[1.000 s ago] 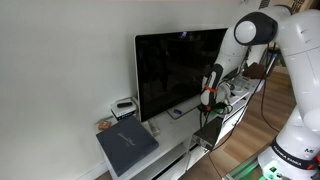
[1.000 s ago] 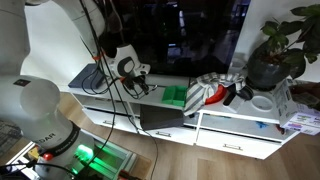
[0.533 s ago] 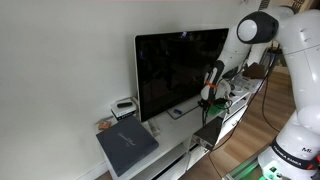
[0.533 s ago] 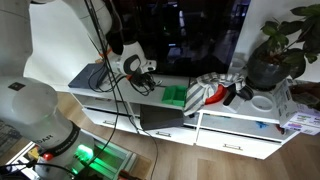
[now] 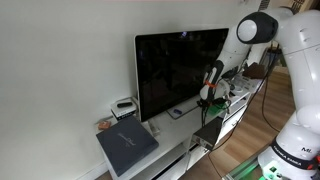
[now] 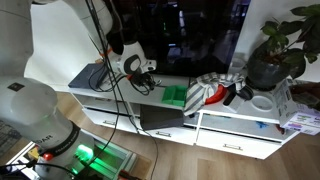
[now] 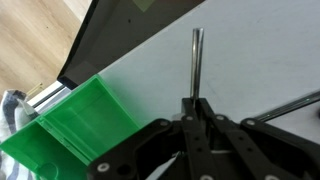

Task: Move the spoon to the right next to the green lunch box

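In the wrist view my gripper (image 7: 195,104) is shut on a thin metal spoon handle (image 7: 197,58) that sticks straight out past the fingertips over the white cabinet top (image 7: 240,50). The spoon's bowl is hidden. The bright green lunch box (image 7: 82,125) lies just left of the gripper, apart from the spoon. In an exterior view the gripper (image 6: 143,72) hangs over the cabinet, left of the green lunch box (image 6: 176,96). In an exterior view the gripper (image 5: 207,96) is in front of the TV's lower corner.
The black TV screen (image 5: 178,68) stands right behind the gripper. A grey and white cloth (image 6: 212,90), a potted plant (image 6: 272,50) and a white cup (image 6: 263,102) lie beyond the box. A dark box-like thing sticks out below. A thin grey rod (image 7: 295,103) lies at the right.
Over the last second my gripper has moved a little toward the green lunch box, holding the spoon. It has moved only slowly over the last half second.
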### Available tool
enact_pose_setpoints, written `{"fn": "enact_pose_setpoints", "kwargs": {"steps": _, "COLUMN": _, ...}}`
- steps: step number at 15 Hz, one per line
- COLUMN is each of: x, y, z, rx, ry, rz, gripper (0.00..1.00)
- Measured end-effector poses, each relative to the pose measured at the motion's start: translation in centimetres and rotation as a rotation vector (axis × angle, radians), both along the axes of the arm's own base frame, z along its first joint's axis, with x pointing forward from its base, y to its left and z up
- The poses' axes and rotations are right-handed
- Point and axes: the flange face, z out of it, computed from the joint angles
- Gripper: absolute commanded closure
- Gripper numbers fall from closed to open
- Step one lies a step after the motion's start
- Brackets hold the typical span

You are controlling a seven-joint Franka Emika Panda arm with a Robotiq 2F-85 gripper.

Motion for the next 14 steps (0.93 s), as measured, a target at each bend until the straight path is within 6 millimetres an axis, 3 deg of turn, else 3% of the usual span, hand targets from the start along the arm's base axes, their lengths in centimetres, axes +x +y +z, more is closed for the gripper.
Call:
{"fn": "enact_pose_setpoints", "kwargs": {"steps": 6, "x": 1.4, "y": -0.2, "z": -0.5, "rx": 0.051, "ry": -0.005, "rz": 0.032, "gripper": 0.98}}
{"fn": "enact_pose_setpoints", "kwargs": {"steps": 14, "x": 2.6, "y": -1.9, "z": -3.3, "rx": 0.092, "ry": 0.079, "rz": 0.022, "gripper": 0.98}}
